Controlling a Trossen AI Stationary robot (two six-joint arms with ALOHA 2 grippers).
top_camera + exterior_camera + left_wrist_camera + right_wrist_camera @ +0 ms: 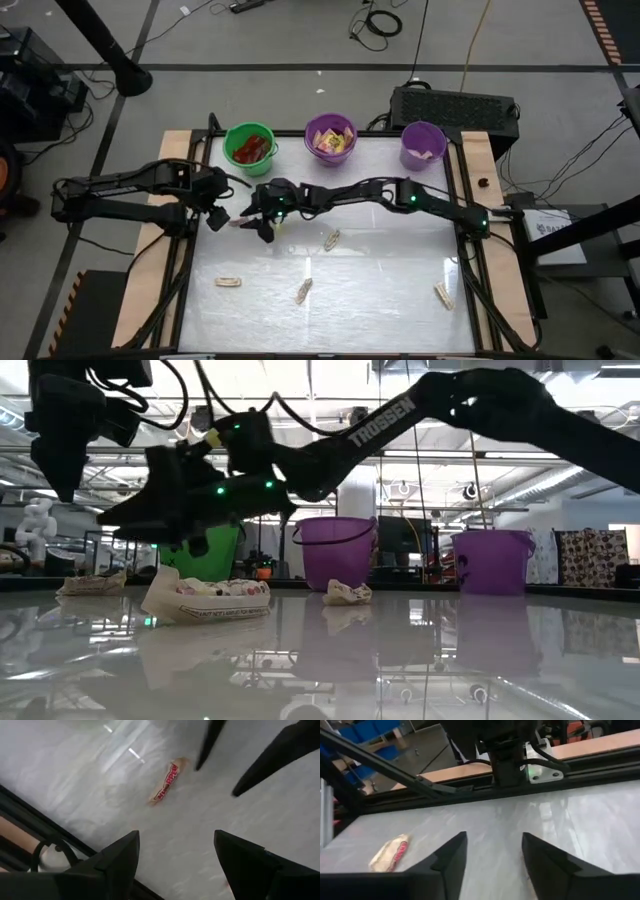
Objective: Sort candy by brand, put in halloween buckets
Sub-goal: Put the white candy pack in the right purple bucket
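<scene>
A tan candy piece with red print (167, 782) lies flat on the white table (380, 270), between my two grippers at the table's left middle; it also shows as the tan piece (390, 852) (239, 222). My left gripper (175, 837) (222, 215) hovers open just left of it. My right gripper (492, 837) (262, 220) reaches across from the right and is open too, above the table beside the piece. At the far edge stand the green bucket (249, 147) with red packets, the purple bucket (331, 137) with yellow packets, and the lavender bucket (423, 145) with tan pieces.
Several more tan pieces lie loose on the table: one near the middle (331, 239), two toward the near edge (228, 282) (303, 290), one at the near right (443, 295). A black frame (470, 250) borders the table. The two grippers are close together.
</scene>
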